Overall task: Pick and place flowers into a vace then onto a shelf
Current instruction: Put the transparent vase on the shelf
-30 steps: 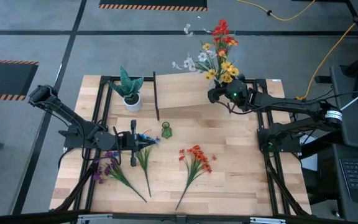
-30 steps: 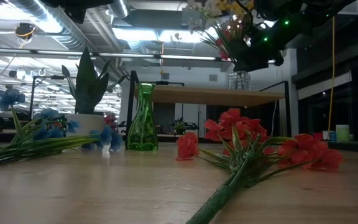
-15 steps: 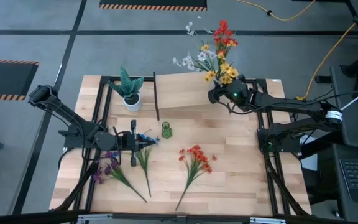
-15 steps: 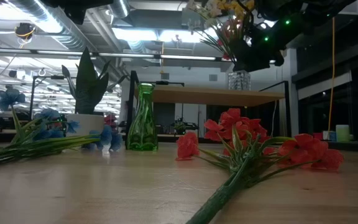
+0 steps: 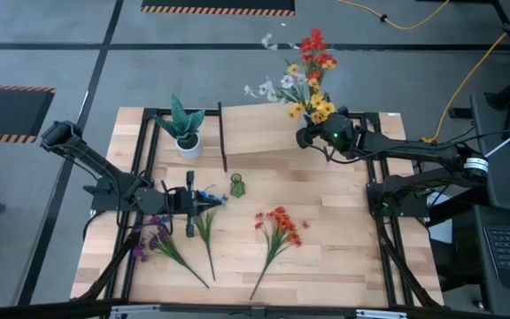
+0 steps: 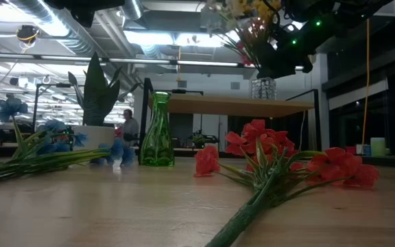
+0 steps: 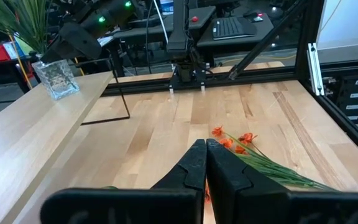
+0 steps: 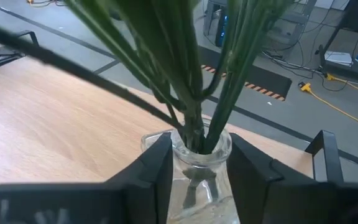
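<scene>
1. Right hand (image 8: 194, 180): its two dark fingers (image 8: 151, 174) stand on either side of the clear glass vase (image 8: 194, 155), close against the glass at the neck (whether they press on it or have just let go cannot be told).
2. Glass vase: it stands upright on the shelf (image 5: 264, 142), at the shelf's end nearest the right arm. It holds a mixed bunch of flowers (image 5: 306, 75), red, yellow and white, the green stems rising straight up between the fingers.
3. Left hand (image 7: 205, 165): fingers pressed together, with nothing seen between them. It hovers high over the tabletop (image 5: 326, 257), pointing toward the green vase (image 5: 237, 185).
4. Green vase: upright on the tabletop just in front of the shelf, and empty.
5. Loose sprigs: the blue-flowered sprig (image 5: 205, 217) lies right beside the left hand, its stem running toward the tabletop's near edge. The purple sprig (image 5: 153, 237) lies just on the left arm's side of it.
6. Orange-red sprig (image 5: 277, 230): farther out, mid-tabletop, its long axis slanting from the blossoms down to the near edge.
7. Deciding relation: the left hand is clearly the nearer to every loose sprig and to the green vase; the right hand is well apart from them, up at the shelf.
8. A spiky potted plant (image 5: 184, 128) stands by the shelf's other end.
</scene>
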Action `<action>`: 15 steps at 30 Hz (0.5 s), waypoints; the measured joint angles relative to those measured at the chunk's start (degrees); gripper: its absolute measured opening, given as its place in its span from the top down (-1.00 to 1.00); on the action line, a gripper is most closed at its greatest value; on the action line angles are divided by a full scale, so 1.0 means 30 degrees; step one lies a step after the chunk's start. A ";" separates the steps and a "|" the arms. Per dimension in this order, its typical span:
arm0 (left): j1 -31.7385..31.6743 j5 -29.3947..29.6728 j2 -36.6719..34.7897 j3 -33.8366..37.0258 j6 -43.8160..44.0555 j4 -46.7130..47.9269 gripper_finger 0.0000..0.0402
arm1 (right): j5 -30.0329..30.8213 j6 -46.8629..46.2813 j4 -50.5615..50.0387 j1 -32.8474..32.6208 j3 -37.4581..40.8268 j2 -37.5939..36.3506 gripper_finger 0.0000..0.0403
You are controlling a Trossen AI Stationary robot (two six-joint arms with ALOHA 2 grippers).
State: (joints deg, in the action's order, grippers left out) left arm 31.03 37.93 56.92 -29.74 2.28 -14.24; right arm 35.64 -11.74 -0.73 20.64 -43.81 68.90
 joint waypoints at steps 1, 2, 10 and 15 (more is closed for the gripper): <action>0.0000 0.0000 -0.0006 0.0000 0.0000 0.0000 0.98 | 0.0000 -0.0001 0.0000 0.0000 0.0000 0.0000 0.31; 0.0000 0.0000 0.0001 0.0000 0.0000 0.0000 0.98 | 0.0007 0.0019 0.0000 0.0000 0.0000 0.0000 0.24; 0.0000 -0.0001 0.0000 0.0000 0.0000 0.0000 0.97 | 0.0025 -0.0032 -0.0007 -0.0035 0.0000 0.0000 -0.30; 0.0000 -0.0007 -0.0006 0.0000 0.0000 0.0223 0.98 | 0.0014 -0.0022 -0.0167 -0.0457 0.0007 -0.0079 -0.39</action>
State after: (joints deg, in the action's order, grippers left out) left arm 31.03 37.91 56.90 -29.74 2.28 -13.57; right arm 35.68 -11.81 -1.23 19.27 -43.79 68.67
